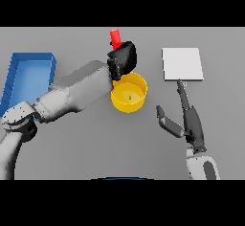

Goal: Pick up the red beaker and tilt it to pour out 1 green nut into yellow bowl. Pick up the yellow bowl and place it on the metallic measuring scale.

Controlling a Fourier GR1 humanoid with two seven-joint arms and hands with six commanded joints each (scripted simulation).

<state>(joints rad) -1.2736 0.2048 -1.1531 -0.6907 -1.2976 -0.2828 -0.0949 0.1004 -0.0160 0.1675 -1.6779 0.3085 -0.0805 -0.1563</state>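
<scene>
Left robot hand (pixel 122 60) round red beaker (pixel 115 38); green nut (pixel 130 97) in yellow bowl (pixel 125 104)

A slim red beaker (pixel 115 38) is held tilted just behind a round yellow bowl (pixel 139 96) holding one tiny green nut (pixel 129 97); a flat pale metallic scale (pixel 182 64) is lying to the right.

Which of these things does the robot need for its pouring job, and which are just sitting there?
Needed for the job:
red beaker, held in the left hand
yellow bowl, with a green nut inside
metallic measuring scale
right hand, open beside the bowl

Just sitting there:
blue tray on the left of the grey table
</scene>
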